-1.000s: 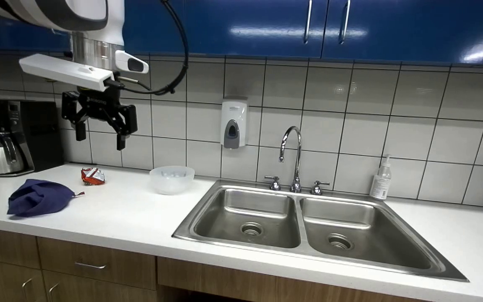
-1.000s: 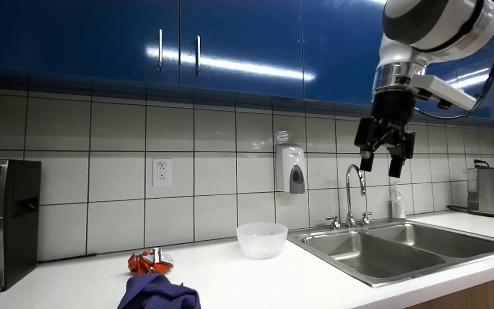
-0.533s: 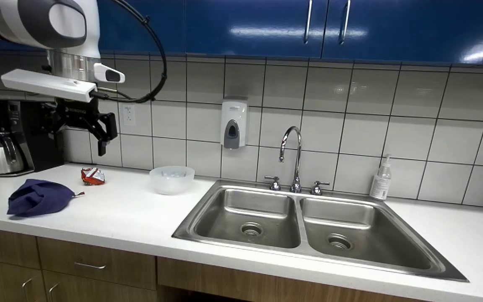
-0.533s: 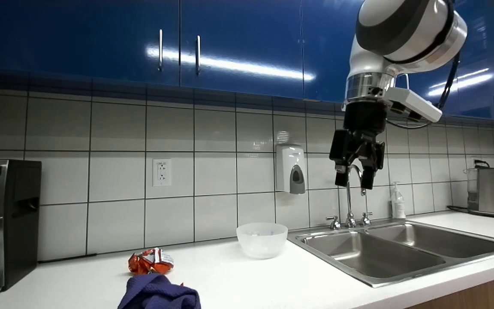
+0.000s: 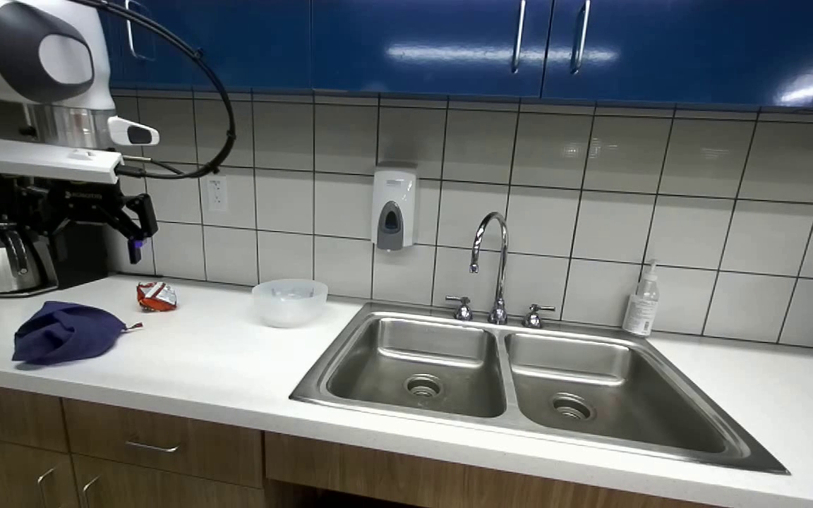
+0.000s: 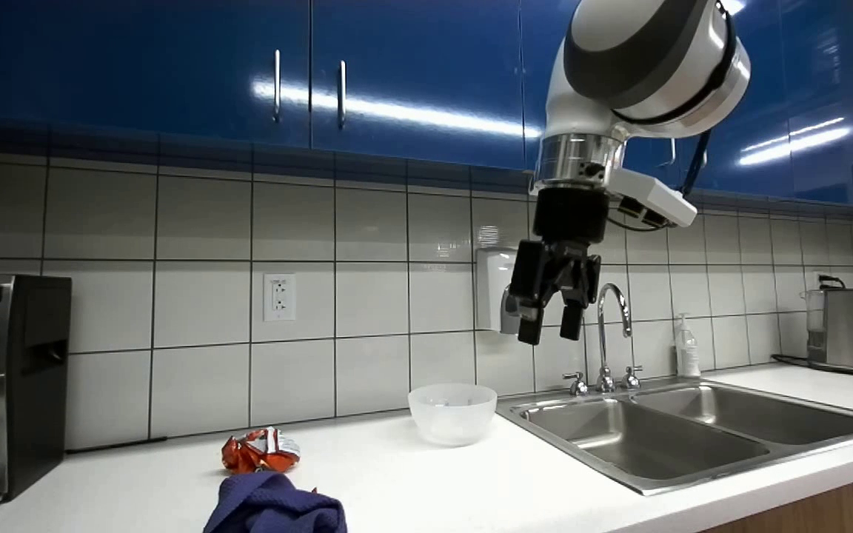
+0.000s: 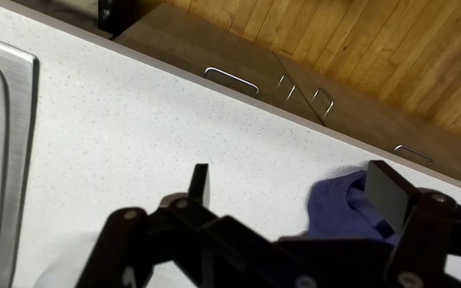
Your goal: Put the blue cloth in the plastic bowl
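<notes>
Your black two-finger gripper (image 6: 551, 328) hangs well above the white speckled countertop (image 5: 202, 346), its fingers (image 7: 386, 194) spread apart with nothing between them. In the wrist view the crumpled dark-blue fabric cloth (image 7: 330, 210) lies off to one side, partly hidden by a finger, so you probably need to shift across before descending. The cloth rests bunched on the countertop, close to the front edge in an exterior view.

Expect it to be light, limp and hard to damage; its weave looks textured, so it should not slip once pinched. Take the raised fold near the middle of the heap, from above, and close on a good thickness: a nip at the thin outer edge would likely leave most of it dangling. A small reddish tip (image 5: 136, 327) shows at its side; you cannot tell what it is, so keep your grip off it.

Near the cloth, farther from the front edge, sits a crumpled red-and-silver wrapper (image 5: 157, 297) that a spread finger could brush. Farther along, the round translucent plastic bowl (image 5: 290, 314) stands upright, well apart from the cloth; it looks light, so trailing fabric could drag it.
</notes>
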